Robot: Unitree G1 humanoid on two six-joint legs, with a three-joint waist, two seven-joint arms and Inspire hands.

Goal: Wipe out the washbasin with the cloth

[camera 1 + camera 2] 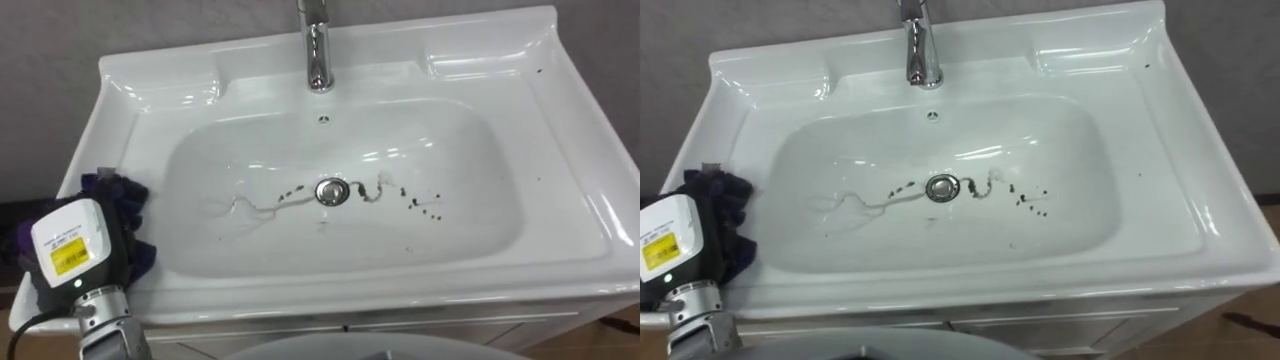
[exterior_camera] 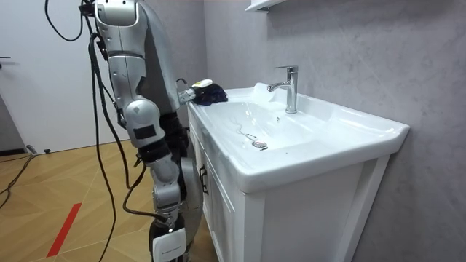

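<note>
My left robot hand [image 1: 72, 250] sat on the glossy white basin's [image 1: 565, 160] left rim against a crumpled dark cloth [image 1: 125, 195]; whether it gripped the cloth I couldn't tell. The dark specks [image 1: 420, 203] lay around the metal drain [image 1: 332, 192], rightward across the smooth bowl, far nearer this hand than my right robot hand [image 2: 169, 244], hanging at my side.

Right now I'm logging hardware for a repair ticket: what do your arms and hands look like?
Left hand: black casing, a white block with a yellow label on its back, ribbed silver wrist, thin dark cable. Right hand carries a white tag too; its arm is silver-grey with black sections.
</note>
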